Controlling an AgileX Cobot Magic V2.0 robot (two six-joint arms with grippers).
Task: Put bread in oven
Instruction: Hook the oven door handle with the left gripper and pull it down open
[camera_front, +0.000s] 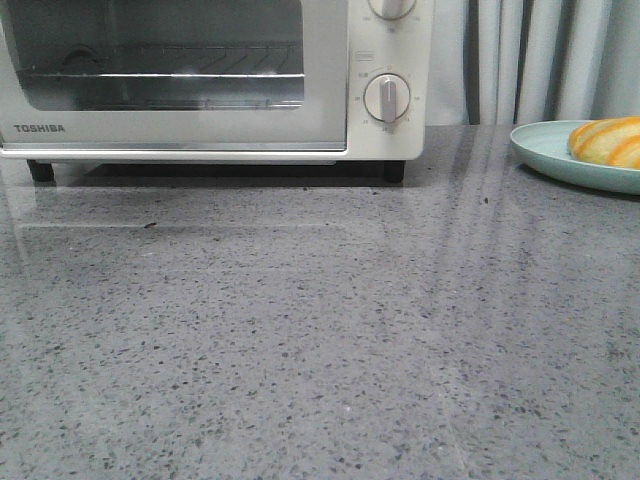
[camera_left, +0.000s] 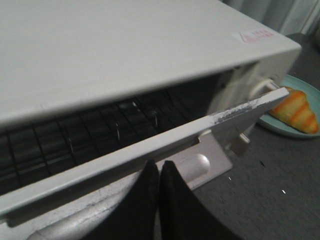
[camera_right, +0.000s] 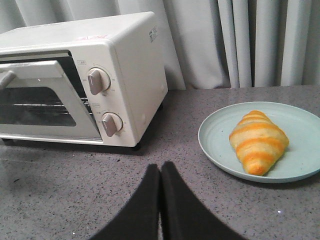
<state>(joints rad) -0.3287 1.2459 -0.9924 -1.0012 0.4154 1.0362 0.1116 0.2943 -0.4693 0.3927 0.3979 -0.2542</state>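
The white Toshiba countertop toaster oven (camera_right: 85, 80) with its glass-windowed door (camera_right: 37, 102) is sitting on the speckled grey stone worktop (camera_front: 320, 340), and the door is standing tipped ajar at the top rather than fully down. The left gripper (camera_left: 159, 172) is hovering at that top edge, its dark jaws clenched together on nothing, with the door's pale upper rim (camera_left: 165, 140) lying just beyond the jaw tips and the wire rack (camera_left: 90, 135) showing in the gap behind it. The golden-brown, cream-striped croissant-shaped bread (camera_right: 258, 141) is lying untouched on a pale green round plate (camera_right: 220, 145), off to one side of the right gripper (camera_right: 160, 172) and a little ahead of it. Those jaws are likewise pressed shut and empty, hanging low over bare worktop, with the oven well apart on their other side.

By my reading the task is only just beginning: the door is partly opened, while swinging it down fully, picking the bread off the plate, setting it on the rack and probably closing the door all remain.
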